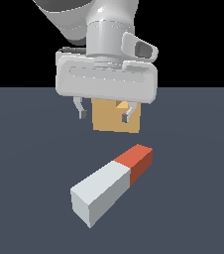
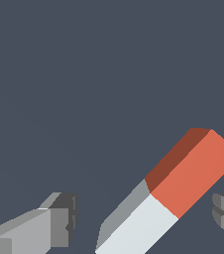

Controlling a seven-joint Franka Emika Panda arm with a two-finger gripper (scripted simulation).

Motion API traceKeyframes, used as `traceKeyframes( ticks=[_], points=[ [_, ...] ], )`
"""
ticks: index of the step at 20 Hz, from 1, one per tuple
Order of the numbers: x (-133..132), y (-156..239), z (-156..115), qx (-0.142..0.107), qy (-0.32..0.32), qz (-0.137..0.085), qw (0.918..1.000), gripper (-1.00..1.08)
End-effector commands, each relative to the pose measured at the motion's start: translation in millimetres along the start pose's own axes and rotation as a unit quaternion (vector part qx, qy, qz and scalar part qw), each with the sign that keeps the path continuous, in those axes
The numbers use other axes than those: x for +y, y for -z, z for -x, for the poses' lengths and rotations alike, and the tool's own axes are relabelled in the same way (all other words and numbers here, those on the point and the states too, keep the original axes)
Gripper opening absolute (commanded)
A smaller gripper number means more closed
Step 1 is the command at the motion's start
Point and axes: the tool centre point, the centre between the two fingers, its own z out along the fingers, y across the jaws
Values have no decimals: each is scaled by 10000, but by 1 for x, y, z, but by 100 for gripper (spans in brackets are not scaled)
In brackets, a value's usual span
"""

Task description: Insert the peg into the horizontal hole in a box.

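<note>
Gripper (image 1: 104, 113): hanging above the floor with fingers spread apart, gripping nothing | long square-section peg, pale grey-white with a red-orange end (image 1: 113, 183): lying flat on the dark grey floor (image 1: 193, 198), below and in front of the gripper, untouched | plain tan-orange matte box (image 1: 109, 119): sitting behind the fingers, its hole mostly hidden

Ext. view: peg (image 1: 115, 183) lies on floor (image 1: 193, 198) at lower centre, angled from lower left to upper right, w/ box (image 1: 111, 118) behind it at frame centre & gripper (image 1: 105, 114) hanging above, in front of box, clear of peg.
</note>
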Motion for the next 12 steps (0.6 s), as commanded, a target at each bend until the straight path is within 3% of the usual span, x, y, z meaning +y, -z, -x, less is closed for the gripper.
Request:
traceKeyframes(
  ticks=[1,12],
  points=[
    [0,0,0,0,0,0,10000,100],
    [6,-10,15,47,-612,67,9981,100]
  ],
)
